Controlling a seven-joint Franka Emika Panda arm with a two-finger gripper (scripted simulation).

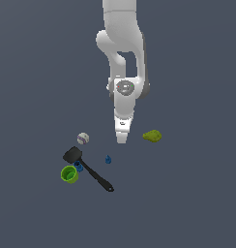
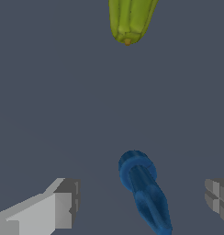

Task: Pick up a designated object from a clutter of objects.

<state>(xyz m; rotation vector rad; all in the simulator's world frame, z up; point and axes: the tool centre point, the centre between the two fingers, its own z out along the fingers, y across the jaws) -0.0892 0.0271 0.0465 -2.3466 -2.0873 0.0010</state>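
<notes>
Nearest the wrist camera are the 2 grey fingers (image 2: 58, 204) of the gripper (image 2: 141, 202), matte and blocky with ribbed pads, standing wide apart with nothing held. Between them lies the designated object (image 2: 143, 193), a dark-blue piece with a round, wider end and a narrowing body that runs out of the picture. Its surface looks smooth and slightly glossy, like moulded plastic. No finger touches it.

Taking that blue piece as landmark: in the exterior view it (image 1: 108, 159) sits alone on the flat dark-grey floor, just below the white arm's tip. The yellow-green lumpy fruit shape (image 1: 152, 136) lies well apart toward the exterior view's right and farther up, ridged and dull-skinned; its end shows in the wrist view (image 2: 130, 20) too. Toward the exterior view's left lies the black long-handled spatula (image 1: 88, 168), thin and flat-bladed. Beyond it stands the green cup (image 1: 69, 174), round and open-topped, with another small blue piece (image 1: 79, 166) touching or just beside it. The white baseball (image 1: 83, 138) rests above the spatula's blade.

The step in hand looks like the approach, with the open fingers lined up on either side of the piece. The next move probably calls for a straight descent, then closing across the narrow body. Being small and tapered, it may slip or roll if pinched off-centre.
</notes>
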